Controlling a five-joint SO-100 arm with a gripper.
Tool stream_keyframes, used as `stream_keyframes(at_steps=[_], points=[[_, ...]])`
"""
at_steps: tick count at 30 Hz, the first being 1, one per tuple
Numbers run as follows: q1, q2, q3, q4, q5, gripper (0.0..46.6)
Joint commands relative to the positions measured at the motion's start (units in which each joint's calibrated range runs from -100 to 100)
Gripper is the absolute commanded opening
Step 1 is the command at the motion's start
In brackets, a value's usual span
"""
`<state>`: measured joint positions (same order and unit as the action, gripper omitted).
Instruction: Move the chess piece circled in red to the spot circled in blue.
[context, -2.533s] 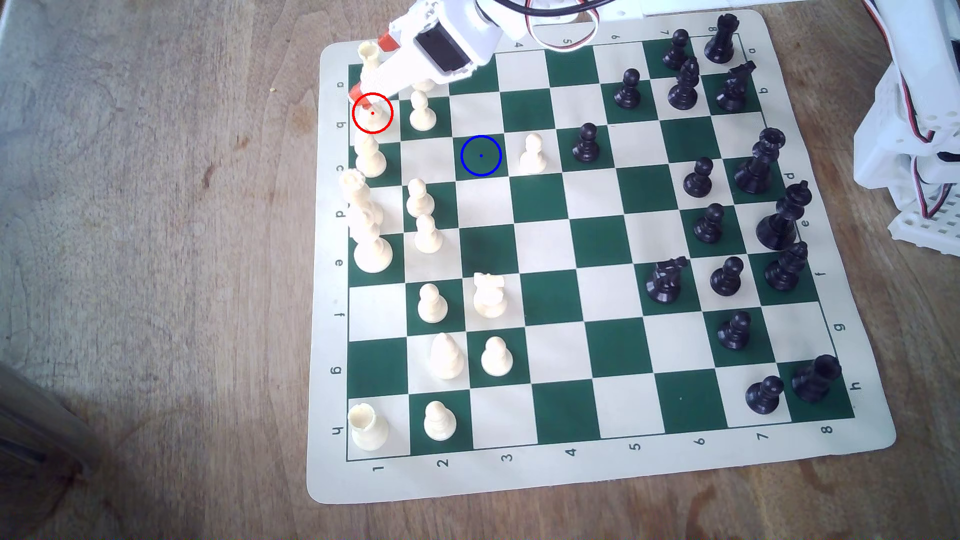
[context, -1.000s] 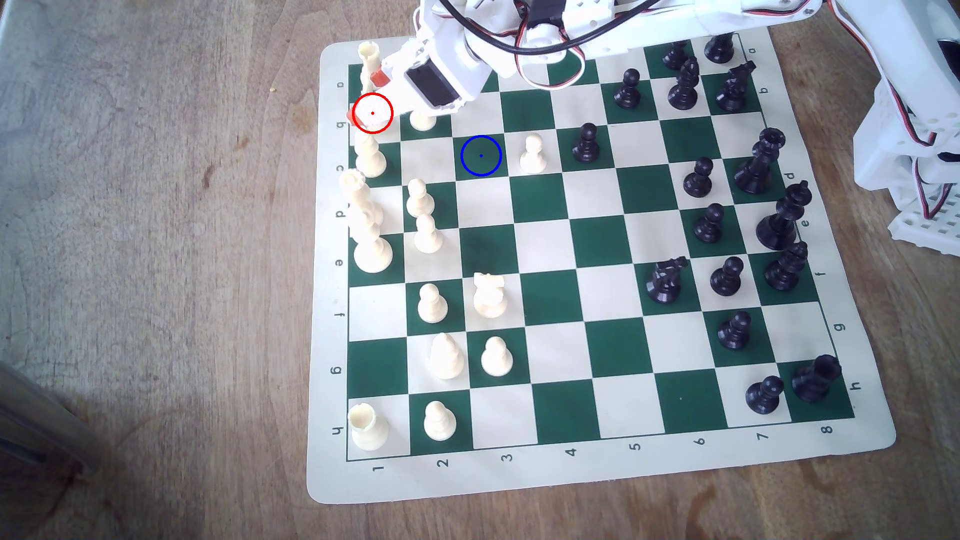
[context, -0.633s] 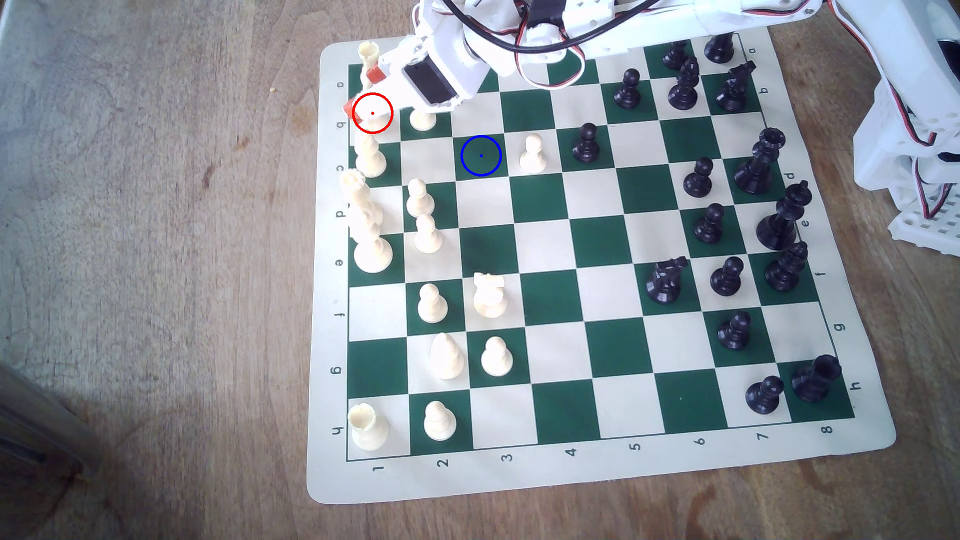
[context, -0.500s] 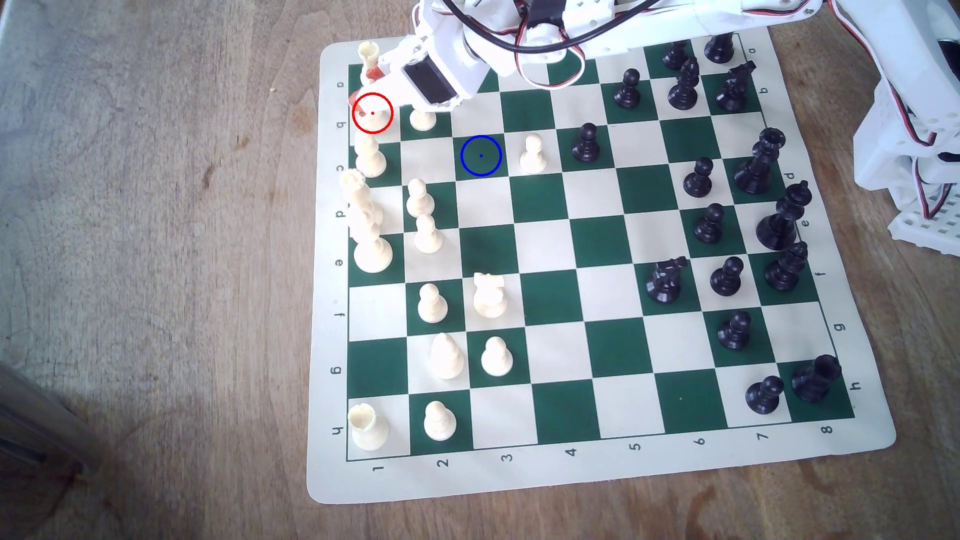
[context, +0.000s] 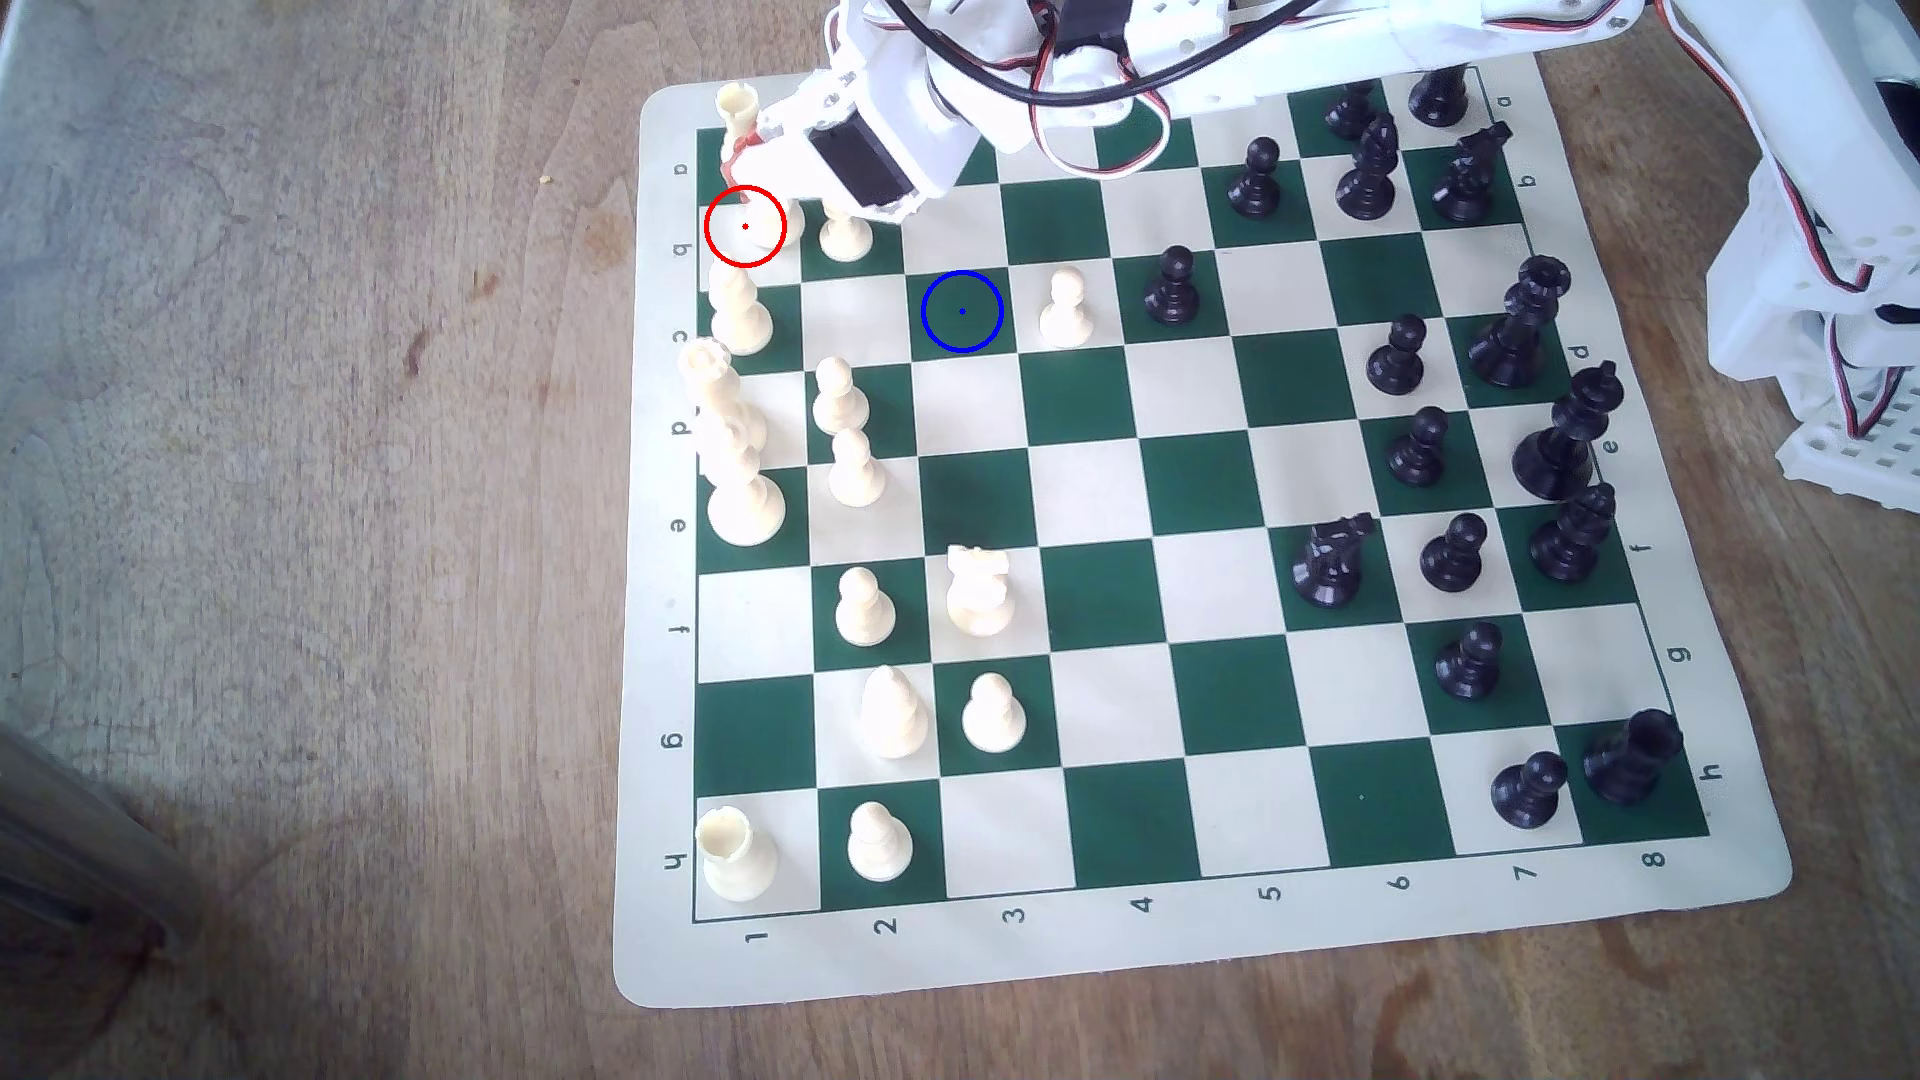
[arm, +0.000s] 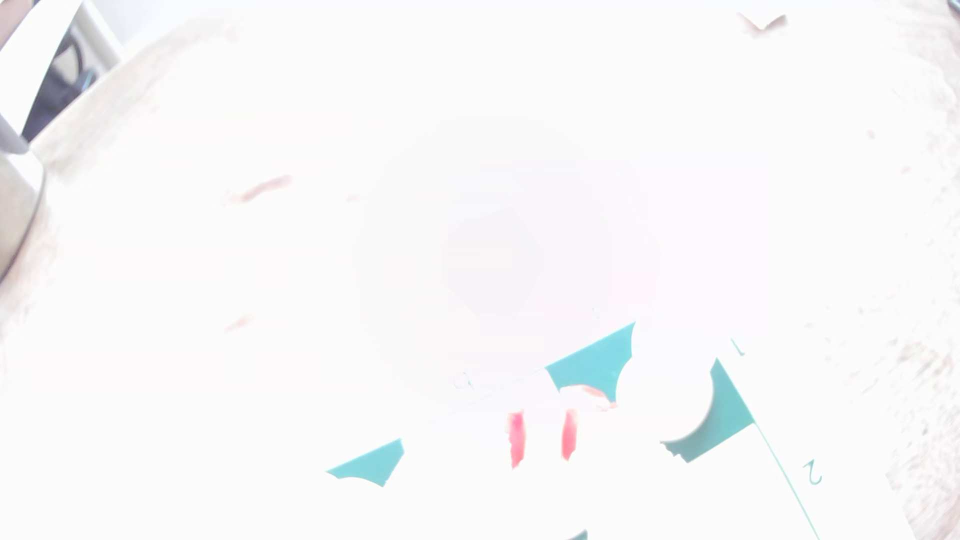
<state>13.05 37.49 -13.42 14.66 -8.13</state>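
Observation:
The cream knight sits at the right rim of the red ring, at the board's far corner on the exterior view's left. It is mostly hidden under my white gripper. The orange fingertips stand close together over it, shut on the knight. The wrist view is washed out; two red pads stand close with a white shape between them, around my gripper. The blue-ringed dark green square is bare, two files to the right and one row nearer.
A cream rook stands just behind the gripper, a cream pawn right beside it and a cream bishop just in front. A cream pawn neighbours the blue square. The arm's base is at the right.
The fingers, spread wide on either side of the knight a second ago, have drawn together on it. The knight has shifted slightly right, from the red ring's centre to its rim.

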Motion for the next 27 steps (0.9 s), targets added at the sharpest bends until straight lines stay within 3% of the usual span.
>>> stream_keyframes(at_steps=[1, 14, 23, 27], points=[[0.05, -3.28, -5.71, 0.82, 0.00, 0.3], [-0.26, -8.72, -6.80, 1.15, -2.78, 0.3], [-0.42, -14.32, -7.07, 3.44, -3.37, 0.3], [-1.36, -17.12, -7.07, 9.83, -2.20, 0.4]])
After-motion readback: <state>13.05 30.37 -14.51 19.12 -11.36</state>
